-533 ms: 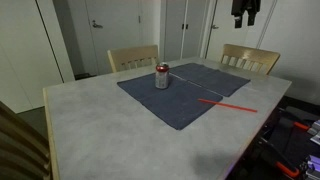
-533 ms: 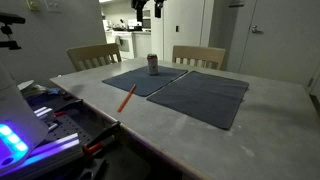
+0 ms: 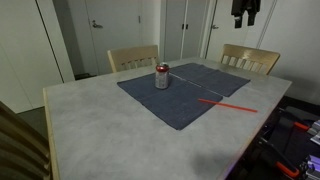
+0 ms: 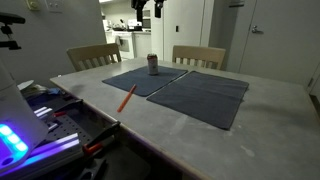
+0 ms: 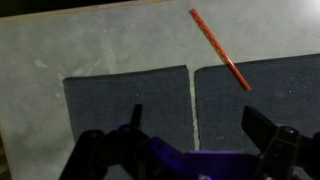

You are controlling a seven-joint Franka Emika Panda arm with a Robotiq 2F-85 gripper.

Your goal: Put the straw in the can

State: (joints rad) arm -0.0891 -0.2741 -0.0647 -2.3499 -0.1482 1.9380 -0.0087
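High above the table (image 3: 80,115), the gripper (image 5: 198,125) hangs with fingers (image 5: 262,128) spread wide, gripping nothing. The thin, straight red-orange straw (image 5: 220,50) lies flat, one end on the dark cloth mats (image 5: 125,100), the rest on the pale tabletop. The can (image 3: 161,76), a small silver-and-red cylinder, stands upright on the mats, well apart from the straw.

the pale grey table (image 3: 90,120) carries 2 dark mats (image 4: 210,95) side by side; the straw (image 3: 227,104) lies across 1 mat's edge.
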